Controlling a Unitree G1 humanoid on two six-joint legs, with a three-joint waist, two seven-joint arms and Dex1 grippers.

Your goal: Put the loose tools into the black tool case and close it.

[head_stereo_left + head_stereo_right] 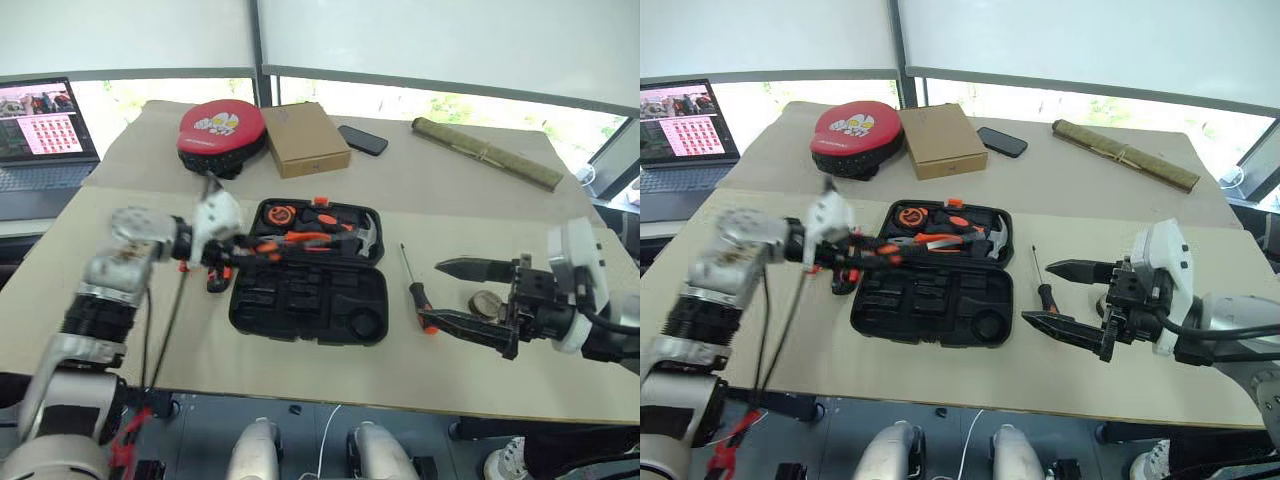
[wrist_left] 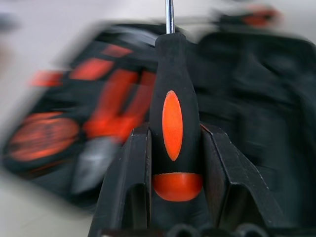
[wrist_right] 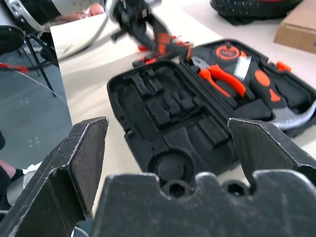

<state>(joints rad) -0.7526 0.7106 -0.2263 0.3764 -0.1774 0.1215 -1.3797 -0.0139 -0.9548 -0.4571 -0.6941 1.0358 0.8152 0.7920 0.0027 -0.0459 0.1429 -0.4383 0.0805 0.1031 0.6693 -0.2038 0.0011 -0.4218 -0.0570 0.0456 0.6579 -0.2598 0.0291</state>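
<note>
The black tool case (image 1: 308, 300) lies open in the middle of the table, its near half holding bare moulded slots. My left gripper (image 1: 240, 250) hovers over the case's left edge, shut on a black-and-orange screwdriver (image 2: 173, 118) whose shaft points across the case. A black-and-orange tool (image 1: 218, 278) lies just left of the case; I cannot tell which kind. To the right of the case lie a second screwdriver (image 1: 418, 295) and a small grey tape roll (image 1: 487, 303). My right gripper (image 1: 435, 293) hangs above that screwdriver, open wide with nothing between its fingers.
Orange-handled pliers (image 1: 305, 238), a hammer and a tape measure sit in the case's far half. At the back stand a red-and-black round pad (image 1: 220, 130), a cardboard box (image 1: 305, 138), a phone (image 1: 363, 139) and a rolled bundle (image 1: 487, 152). A laptop (image 1: 40, 130) is far left.
</note>
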